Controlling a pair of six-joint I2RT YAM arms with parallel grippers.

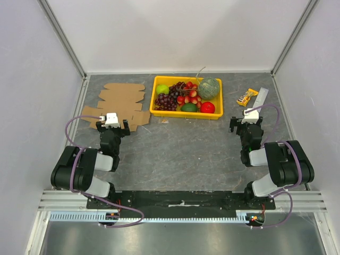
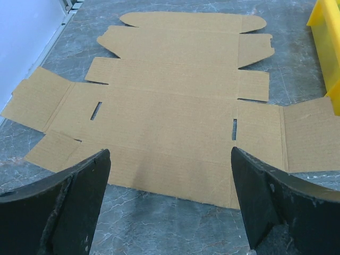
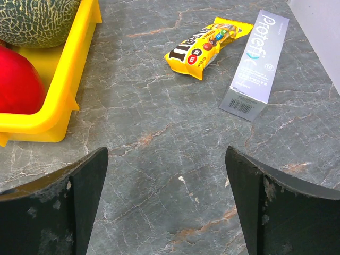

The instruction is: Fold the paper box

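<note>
The paper box (image 1: 121, 103) is a flat, unfolded brown cardboard sheet with rounded flaps, lying at the far left of the table. In the left wrist view it (image 2: 170, 106) spreads flat just beyond my fingers. My left gripper (image 1: 112, 125) is open and empty, at the sheet's near edge; it also shows in its wrist view (image 2: 170, 159). My right gripper (image 1: 245, 124) is open and empty over bare table at the right, far from the sheet; it also shows in the right wrist view (image 3: 166, 156).
A yellow fruit tray (image 1: 157, 110) with grapes, a melon and other fruit stands just right of the sheet. A yellow candy packet (image 1: 247, 97) and a slim white box (image 1: 261, 96) lie at the far right. White walls enclose the table.
</note>
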